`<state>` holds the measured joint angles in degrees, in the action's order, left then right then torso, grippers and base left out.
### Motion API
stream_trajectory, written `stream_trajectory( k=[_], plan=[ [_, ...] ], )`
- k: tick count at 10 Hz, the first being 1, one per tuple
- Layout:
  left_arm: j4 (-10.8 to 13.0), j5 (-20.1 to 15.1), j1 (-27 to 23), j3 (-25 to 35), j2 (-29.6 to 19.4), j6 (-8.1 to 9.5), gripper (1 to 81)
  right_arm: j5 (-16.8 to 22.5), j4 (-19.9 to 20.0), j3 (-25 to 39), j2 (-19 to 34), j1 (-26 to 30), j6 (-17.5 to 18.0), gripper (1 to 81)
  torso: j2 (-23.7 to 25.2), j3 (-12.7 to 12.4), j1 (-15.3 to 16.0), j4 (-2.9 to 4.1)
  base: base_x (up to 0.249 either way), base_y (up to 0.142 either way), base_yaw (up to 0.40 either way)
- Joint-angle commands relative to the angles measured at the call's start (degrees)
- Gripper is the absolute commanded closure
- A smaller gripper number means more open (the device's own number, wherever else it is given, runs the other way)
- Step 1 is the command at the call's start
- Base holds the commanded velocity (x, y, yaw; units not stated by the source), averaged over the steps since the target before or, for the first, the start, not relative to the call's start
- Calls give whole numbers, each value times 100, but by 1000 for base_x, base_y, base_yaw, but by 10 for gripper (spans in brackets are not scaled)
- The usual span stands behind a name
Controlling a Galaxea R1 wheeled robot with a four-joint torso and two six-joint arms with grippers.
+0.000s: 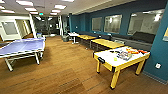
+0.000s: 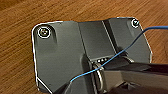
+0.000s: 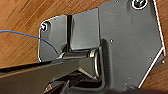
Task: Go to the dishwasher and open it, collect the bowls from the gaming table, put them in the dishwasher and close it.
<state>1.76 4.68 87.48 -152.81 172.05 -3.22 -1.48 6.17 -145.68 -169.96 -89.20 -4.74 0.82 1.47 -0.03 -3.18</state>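
Now robot in big room, wood floor (image 1: 62, 72). Long white-topped gaming table with yellow legs (image 1: 107, 56) at 3 o'clock, colourful boxes on top. Bowls not picked up. Fingers: cannot tell.

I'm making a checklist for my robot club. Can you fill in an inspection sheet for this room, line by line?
Surface: brown wood-plank floor, seen in the head view and under both wrist cameras.
Job's things: gaming table with a white top and yellow legs, ahead on the right; dishwasher nothing seen; bowls cannot be told apart.
Clutter: colourful boxes and small bits lying on the gaming table.
End effectors: fingers cannot be made out.
Cables: thin blue cable across the left wrist plate; another blue cable at the right wrist.
Surroundings: blue table-tennis table on the left, yellow tables along the teal wall, ceiling lights on.
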Motion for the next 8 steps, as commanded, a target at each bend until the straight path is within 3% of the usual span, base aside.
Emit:
stream_trajectory(
  k=[1,8],
  plan=[
    [71,-284,-288,14,-30,-56,10,332,-37,32,-32,266,-27,10,0,0,3,0,0,0,-398],
    [71,-284,-288,14,-30,-65,10,332,-37,-3,-49,274,-27,10,0,0,3,0,0,0,-398]
  ],
)
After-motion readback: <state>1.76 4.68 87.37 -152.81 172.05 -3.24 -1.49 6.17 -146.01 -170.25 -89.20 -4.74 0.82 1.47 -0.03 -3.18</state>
